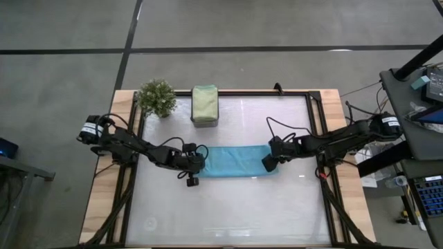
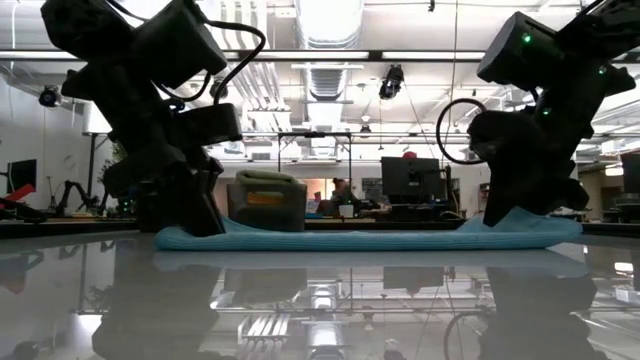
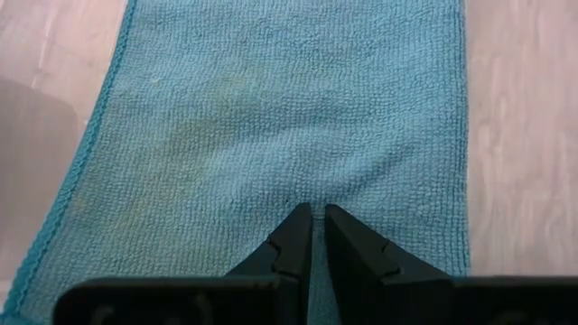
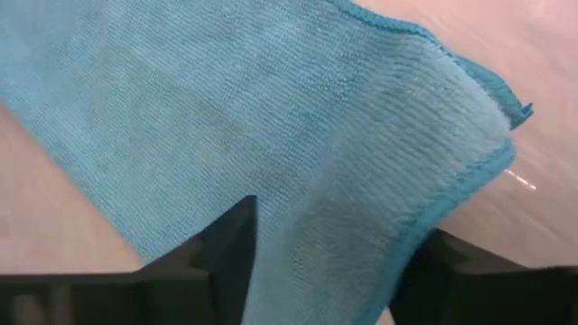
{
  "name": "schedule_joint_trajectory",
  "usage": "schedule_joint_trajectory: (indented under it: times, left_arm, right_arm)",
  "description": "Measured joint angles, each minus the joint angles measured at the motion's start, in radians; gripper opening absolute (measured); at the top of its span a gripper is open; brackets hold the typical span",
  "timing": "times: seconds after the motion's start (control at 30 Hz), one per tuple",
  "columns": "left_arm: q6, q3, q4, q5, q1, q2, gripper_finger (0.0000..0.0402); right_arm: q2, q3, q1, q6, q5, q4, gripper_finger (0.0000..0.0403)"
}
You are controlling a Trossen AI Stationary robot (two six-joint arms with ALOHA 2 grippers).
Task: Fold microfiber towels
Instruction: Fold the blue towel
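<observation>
A light blue microfiber towel, already folded into a long narrow strip, lies flat across the middle of the glossy white desk, with one robot arm at each of its short ends. At the strip's left end the left claw presses down on the cloth with its fingers clenched together; nothing is visibly pinched between them, so it appears to be pinning the towel rather than lifting it. At the opposite end the right claw straddles the towel's end, its two dark fingers spread wide on either side of a raised, curling corner, not yet clamped on the fabric. The step in hand looks like taking hold of that end to carry it over toward the left. Doing it well would mean closing on both layers close to the hemmed edge, lifting only enough to clear the surface, and keeping the long edges aligned while the left claw holds its end still. Farther back, at the desk's rear edge, a folded sage green microfiber towel rests on a small dark grey box, beside a little green potted plant.
</observation>
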Motion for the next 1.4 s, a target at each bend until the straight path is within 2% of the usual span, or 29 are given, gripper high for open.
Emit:
schedule_joint_trajectory:
  times: [0.23,0.37,0.5,0.73,0.83,0.97,1.3,1.4]
  left_arm:
    - [0.003,0.000,0.002,-0.001,0.000,-0.005,0.0022]
    - [0.004,0.010,-0.059,-0.001,0.000,-0.044,0.0022]
    - [0.016,0.011,-0.126,-0.002,0.000,-0.117,0.0022]
    - [0.022,-0.029,-0.145,-0.003,-0.001,-0.204,0.0022]
    - [0.022,-0.049,-0.115,-0.004,-0.001,-0.204,0.0022]
    - [0.021,-0.092,0.015,-0.005,-0.001,-0.181,0.0022]
    - [0.027,-0.102,0.199,-0.006,0.000,-0.052,0.0022]
    - [0.030,-0.102,0.238,-0.006,0.002,-0.003,0.0022]
  right_arm:
    - [0.000,0.000,0.000,-0.019,0.011,0.006,0.0074]
    - [-0.013,0.002,0.000,-0.046,0.012,-0.004,0.0018]
    - [-0.039,0.028,0.000,-0.053,0.012,-0.069,0.0012]
    - [-0.063,0.144,-0.023,-0.086,0.024,-0.393,0.0011]
    - [-0.063,0.205,-0.046,-0.117,0.034,-0.534,0.0011]
    - [-0.062,0.295,-0.088,-0.139,0.041,-0.691,0.0011]
    - [-0.025,0.461,-0.122,-0.170,0.027,-0.729,0.0011]
    - [0.016,0.491,-0.122,-0.170,-0.019,-0.706,0.0011]
